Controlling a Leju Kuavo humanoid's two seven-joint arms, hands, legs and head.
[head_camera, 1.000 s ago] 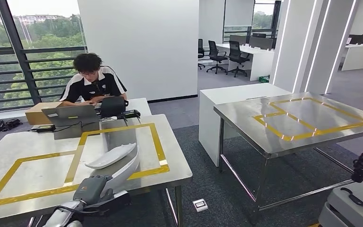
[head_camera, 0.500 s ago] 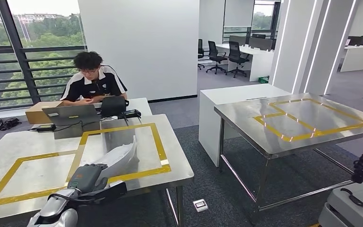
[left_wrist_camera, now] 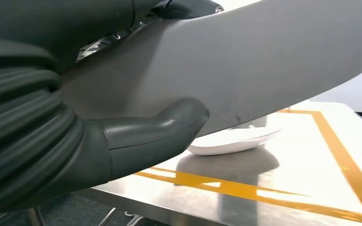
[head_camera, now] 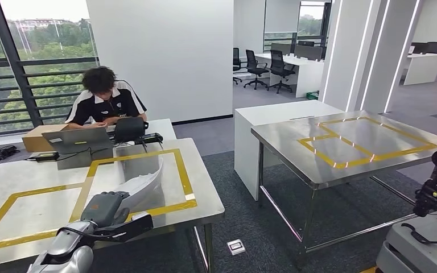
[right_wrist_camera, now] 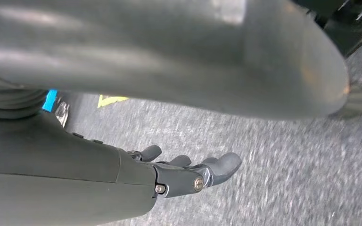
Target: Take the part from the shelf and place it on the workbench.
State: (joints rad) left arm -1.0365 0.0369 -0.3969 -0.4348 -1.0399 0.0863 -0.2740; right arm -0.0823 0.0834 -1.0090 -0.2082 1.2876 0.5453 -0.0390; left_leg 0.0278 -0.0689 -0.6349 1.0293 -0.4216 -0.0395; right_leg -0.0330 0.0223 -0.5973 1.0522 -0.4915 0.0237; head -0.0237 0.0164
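While left hand (head_camera: 105, 209) grips white part (head_camera: 142, 187), yellow-taped steel workbench (head_camera: 11, 187), right hand (right_wrist_camera: 188, 175) loosely empty.

- The left arm (head_camera: 62, 253) is showing a silver shell, with a thin black cable looping along its wrist; a dark bar is jutting out beside it
- The left hand (head_camera: 105, 209) is showing a grey back with a small orange mark; in the left wrist view a ribbed dark cover (left_wrist_camera: 23, 127) is leading to a thick smooth grey thumb (left_wrist_camera: 155, 132)
- The right hand (right_wrist_camera: 188, 172) is showing dark grey fingers; small silver screws (right_wrist_camera: 198, 183) are sitting at its knuckles
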